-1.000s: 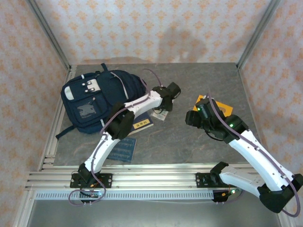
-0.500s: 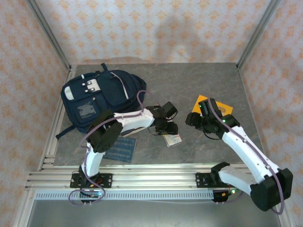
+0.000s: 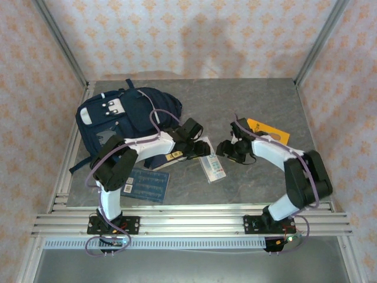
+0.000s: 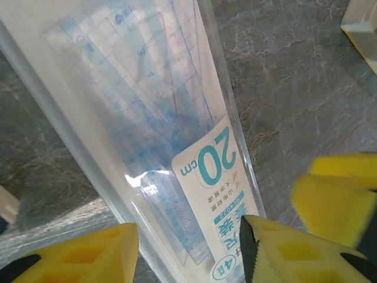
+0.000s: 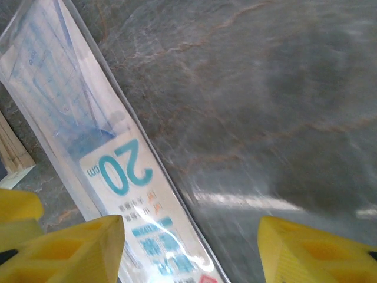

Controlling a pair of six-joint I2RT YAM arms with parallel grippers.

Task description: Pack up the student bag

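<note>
The backpack (image 3: pixel 126 121) lies flat at the far left of the table (image 3: pixel 253 100), and as far as I can see from here nothing is going into it yet. Its top looks shut.

Both arms meet to the right of the backpack, over a clear ruler pack (image 3: pixel 212 168) marked 20 cm. The left gripper (image 4: pixel 188 236) sits over the pack's end with its jaws part-way apart. I cannot tell if it is pinching the pack or just straddling it. The right gripper (image 5: pixel 191 236) comes in from the other side with its jaws wide and nothing between them but the pack's edge and bare table.

Plenty is left, I judge. There is a dark book (image 3: pixel 172 156) just beside the backpack, a blue notebook (image 3: pixel 147 184) in front of it, and an orange packet (image 3: pixel 268 131) well to its right.
</note>
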